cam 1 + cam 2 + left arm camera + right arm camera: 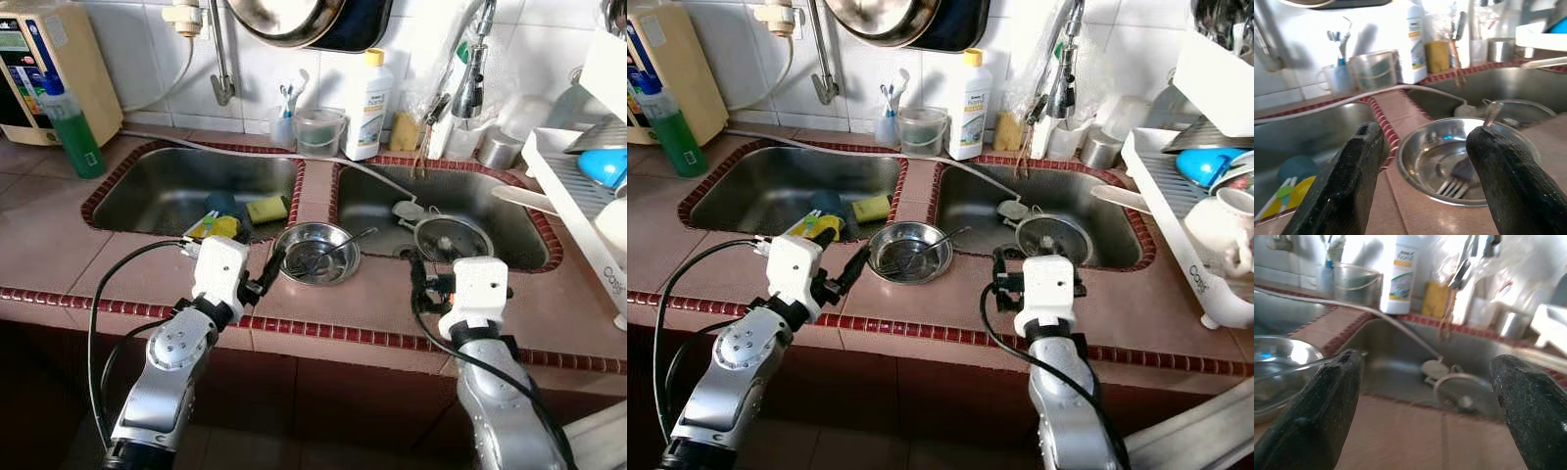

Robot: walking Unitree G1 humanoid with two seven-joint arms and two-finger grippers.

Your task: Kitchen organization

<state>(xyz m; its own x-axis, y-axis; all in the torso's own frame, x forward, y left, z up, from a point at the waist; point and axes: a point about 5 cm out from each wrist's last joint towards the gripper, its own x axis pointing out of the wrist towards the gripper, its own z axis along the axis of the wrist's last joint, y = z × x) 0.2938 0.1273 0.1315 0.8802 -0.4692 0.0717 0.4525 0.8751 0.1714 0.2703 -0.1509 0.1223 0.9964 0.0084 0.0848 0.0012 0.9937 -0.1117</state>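
A steel bowl (pixel 300 269) with a fork (pixel 333 253) in it sits on the tiled strip between the two sinks. My left gripper (pixel 1424 132) is open, low over the counter just left of the bowl and pointing at it, nothing between its fingers. My right gripper (pixel 1426 361) is open wide over the counter's front edge, facing the right sink (pixel 509 211), also holding nothing. A round metal strainer (pixel 453 238) lies in that sink. In the left sink (pixel 147 191) lie a yellow sponge (pixel 266 208) and yellow brushes (pixel 217 227).
A green bottle (pixel 71 122) and a water filter (pixel 49 69) stand at the back left. Behind the sinks are a plastic tub (pixel 319 132), a white bottle (pixel 369 106) and the faucet (pixel 472 69). A white dish rack (pixel 578 186) fills the right side.
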